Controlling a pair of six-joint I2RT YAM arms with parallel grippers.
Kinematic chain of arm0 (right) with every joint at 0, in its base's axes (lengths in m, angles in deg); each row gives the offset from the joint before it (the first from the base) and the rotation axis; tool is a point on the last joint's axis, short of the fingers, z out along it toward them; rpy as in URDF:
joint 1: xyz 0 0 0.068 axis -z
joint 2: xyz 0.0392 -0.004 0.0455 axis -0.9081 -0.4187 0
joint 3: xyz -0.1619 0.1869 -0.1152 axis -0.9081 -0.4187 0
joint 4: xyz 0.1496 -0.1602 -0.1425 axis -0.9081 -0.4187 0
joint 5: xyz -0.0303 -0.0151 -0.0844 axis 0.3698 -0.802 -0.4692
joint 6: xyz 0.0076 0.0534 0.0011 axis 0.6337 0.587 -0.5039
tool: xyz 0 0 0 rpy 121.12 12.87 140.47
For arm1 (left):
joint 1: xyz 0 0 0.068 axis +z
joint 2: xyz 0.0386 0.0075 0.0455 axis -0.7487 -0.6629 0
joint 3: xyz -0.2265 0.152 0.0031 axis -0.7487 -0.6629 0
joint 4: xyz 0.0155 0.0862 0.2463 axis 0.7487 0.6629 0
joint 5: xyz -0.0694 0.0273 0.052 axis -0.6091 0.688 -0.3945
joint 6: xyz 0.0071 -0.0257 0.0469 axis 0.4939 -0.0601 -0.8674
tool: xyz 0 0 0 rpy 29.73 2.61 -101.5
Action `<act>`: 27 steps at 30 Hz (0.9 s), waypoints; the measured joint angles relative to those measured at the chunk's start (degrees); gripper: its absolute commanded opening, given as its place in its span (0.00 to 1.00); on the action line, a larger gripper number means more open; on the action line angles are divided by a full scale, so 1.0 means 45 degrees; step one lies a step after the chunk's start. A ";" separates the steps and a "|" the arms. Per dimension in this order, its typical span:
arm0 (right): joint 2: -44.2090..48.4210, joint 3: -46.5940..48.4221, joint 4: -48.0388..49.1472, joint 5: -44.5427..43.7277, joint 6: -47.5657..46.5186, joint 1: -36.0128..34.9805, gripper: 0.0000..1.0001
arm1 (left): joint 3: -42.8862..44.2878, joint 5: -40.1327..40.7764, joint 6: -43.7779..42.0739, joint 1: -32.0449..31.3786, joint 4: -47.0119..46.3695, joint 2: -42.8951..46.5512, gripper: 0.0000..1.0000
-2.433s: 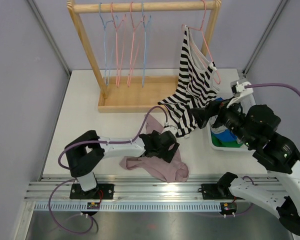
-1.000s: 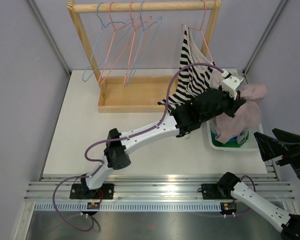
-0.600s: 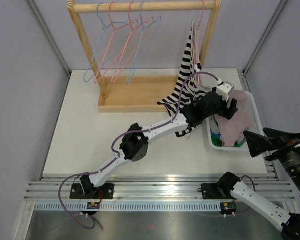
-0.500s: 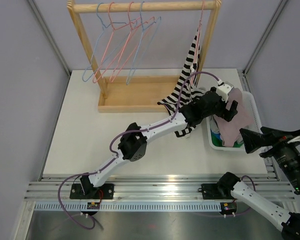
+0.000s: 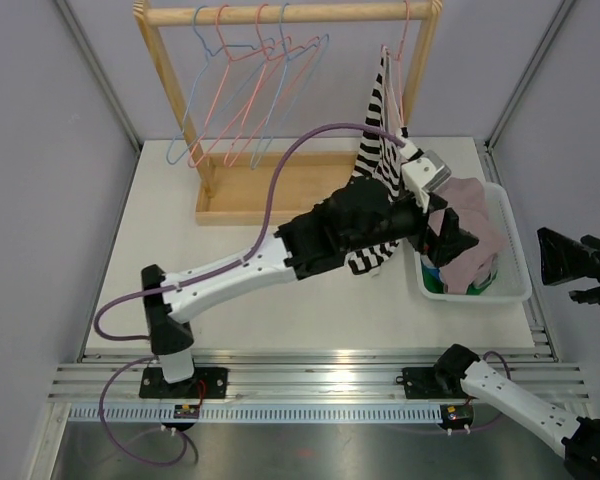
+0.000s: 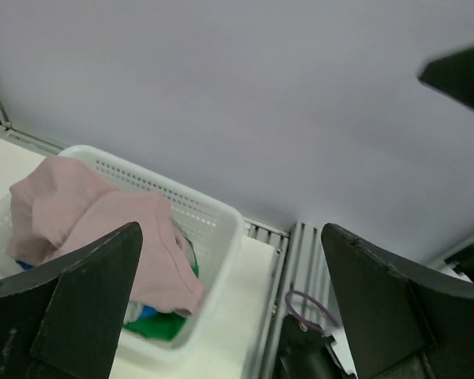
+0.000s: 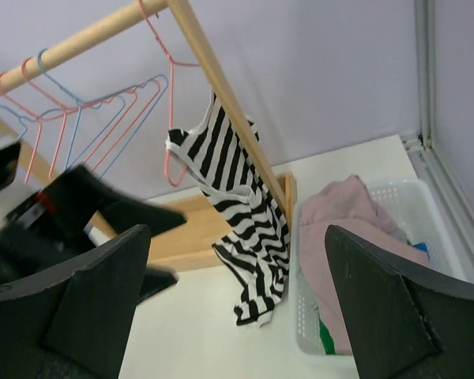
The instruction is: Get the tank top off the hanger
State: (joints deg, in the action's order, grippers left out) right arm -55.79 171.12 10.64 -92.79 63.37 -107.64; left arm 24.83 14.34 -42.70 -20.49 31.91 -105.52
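Tank top, black-and-white striped [image 5: 378, 120], hangs from pink wire hanger [image 7: 171, 118] at right end of wooden rack's top rail [image 5: 280, 12], against right post. Neither gripper has it.

Left gripper [image 6: 231, 237]: fingers spread wide, nothing between them. It is poised above left side of white perforated plastic basket [image 5: 515, 275], over crumpled pink garment [image 5: 472, 215] that lies on green and blue items [image 5: 462, 285]. Left arm stretches diagonally across table and hides lower part of tank top in top view.

Right gripper [image 7: 237, 229]: fingers also wide apart and empty. It sits at far right of top view, past table's right edge and apart from basket, aimed toward rack.

In right wrist view, tank top's striped hem drops just left of basket. Can't tell if the two touch.

Edges and room: basket sits at right edge of white table [image 5: 180, 250], its outer rim close to that edge. Rack's wooden base tray [image 5: 270, 195] runs along back of table, and blue and pink wire hangers [image 5: 240, 90] bunch at left half of rail, swung out at an angle. Broad stretch of tabletop shows left of left arm, between base tray and aluminium mounting rail [image 5: 310, 385] at near edge. Lavender walls [image 5: 40, 150] close in left, back and right.

Writing: small tag at left arm base [image 5: 187, 409] is too small to read. Red-and-white mark on left arm in right wrist view is blurred.
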 measured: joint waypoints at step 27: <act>-1.3342 0.9369 -0.0102 0.2118 -0.4012 0.2982 0.91 | -1.1769 0.9097 0.4813 -0.1341 0.9330 1.1710 0.99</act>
State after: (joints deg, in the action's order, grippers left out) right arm -115.83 213.29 10.18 -83.26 45.32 -94.22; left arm -28.13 55.27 -21.04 -26.52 73.89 -52.82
